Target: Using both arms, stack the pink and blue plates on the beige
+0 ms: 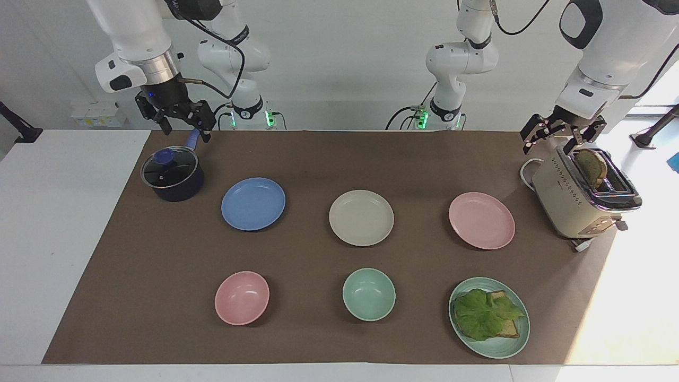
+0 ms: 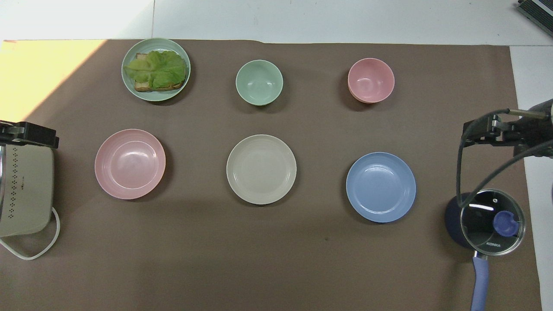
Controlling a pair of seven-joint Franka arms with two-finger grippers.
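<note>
Robot lab with a mock kitchen tabletop

Two white arms point(image 1: 456, 58) are bolted at a white table point(image 1: 58, 223) against a bare wall; a brown paper mat point(image 1: 313, 159) holds staged kitchenware: a toaster point(image 1: 575, 199), a lidded saucepan point(image 1: 172, 178).

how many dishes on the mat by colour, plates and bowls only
pink: 2, plate and bowl
green: 2, bowl and plate with lettuce and bread
blue: 1, plate
beige: 1, plate
total: 6

The round pink plate point(image 1: 481, 220), blue plate point(image 1: 253, 203) and beige plate point(image 1: 361, 217) look smooth, slightly glossy plastic on a matt brown paper-like table cover point(image 1: 318, 159).
</note>
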